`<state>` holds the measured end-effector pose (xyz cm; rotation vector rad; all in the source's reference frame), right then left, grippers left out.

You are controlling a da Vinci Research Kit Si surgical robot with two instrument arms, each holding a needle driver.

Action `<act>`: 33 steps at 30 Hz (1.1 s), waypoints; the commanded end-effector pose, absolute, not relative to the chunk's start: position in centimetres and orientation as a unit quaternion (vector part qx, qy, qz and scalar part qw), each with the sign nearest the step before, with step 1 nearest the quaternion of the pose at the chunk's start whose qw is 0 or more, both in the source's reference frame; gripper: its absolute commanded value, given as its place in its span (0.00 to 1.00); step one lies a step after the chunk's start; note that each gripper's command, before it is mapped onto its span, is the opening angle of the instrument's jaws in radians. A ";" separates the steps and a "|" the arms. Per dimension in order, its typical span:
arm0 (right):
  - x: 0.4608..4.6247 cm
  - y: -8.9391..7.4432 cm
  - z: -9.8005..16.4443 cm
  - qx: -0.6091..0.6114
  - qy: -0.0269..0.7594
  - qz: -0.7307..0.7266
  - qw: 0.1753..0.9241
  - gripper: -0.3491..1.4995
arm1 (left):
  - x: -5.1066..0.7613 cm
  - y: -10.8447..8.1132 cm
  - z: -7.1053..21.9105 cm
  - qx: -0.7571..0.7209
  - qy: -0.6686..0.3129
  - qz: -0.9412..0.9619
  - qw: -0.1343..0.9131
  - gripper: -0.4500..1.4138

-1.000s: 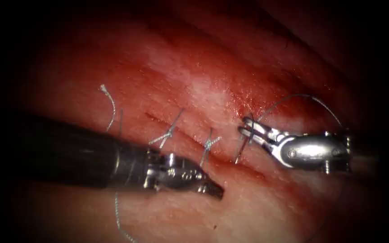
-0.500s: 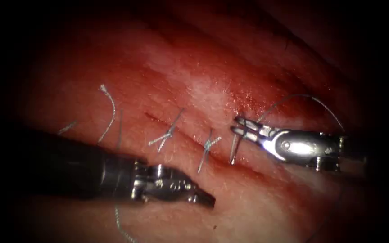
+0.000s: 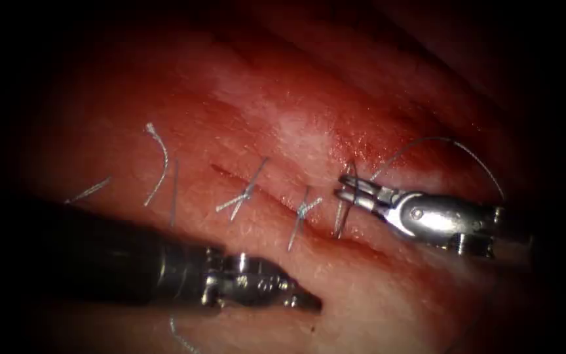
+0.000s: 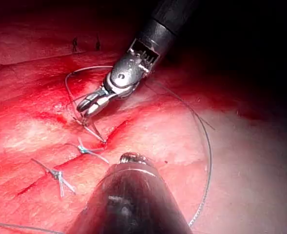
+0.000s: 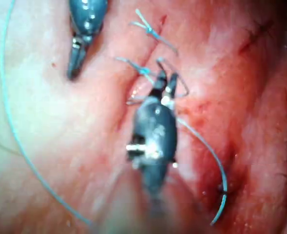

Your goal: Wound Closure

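Note:
My right tool [image 3: 343, 186] reaches in from the right and has its jaws slightly parted around the curved needle [image 3: 344, 213] near its upper end. The needle arcs down from the jaws, and its lower end meets the tissue [image 3: 283, 124] at the right edge of the cut [image 3: 230, 177], where it seems to enter. Thread [image 3: 440, 139] trails from the needle in a high loop back over the right tool. The same jaw position is seen in the left wrist view [image 4: 87, 107] and the right wrist view [image 5: 165, 80]. My left tool [image 3: 309, 303] lies left of the cut, shut and holding nothing.
Two knotted stitches [image 3: 244, 193] [image 3: 302, 210] cross the cut left of the needle. Cut thread ends [image 3: 158, 157] [image 3: 90, 190] lie on the tissue at the left. A long thread [image 4: 209, 146] curves over the pale tissue near the left tool. Red fluid wets the tissue around the cut.
My right tool has moved left and slightly up with the needle, swinging its lower end toward the cut's edge. The left tool has drifted downward, still shut.

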<state>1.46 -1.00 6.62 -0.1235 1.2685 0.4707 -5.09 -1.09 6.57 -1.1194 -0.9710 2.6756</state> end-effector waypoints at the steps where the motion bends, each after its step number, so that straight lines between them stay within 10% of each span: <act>1: 1.53 -1.0 6.7 -0.055 0.587 0.220 0.777 0.00 | -5.12 -1.1 6.7 -0.364 -0.318 0.874 0.045 0.26; 33: 1.49 -0.8 6.5 -0.010 0.547 0.383 0.745 0.00 | -5.16 -1.3 7.0 -0.361 -0.330 0.871 0.051 0.25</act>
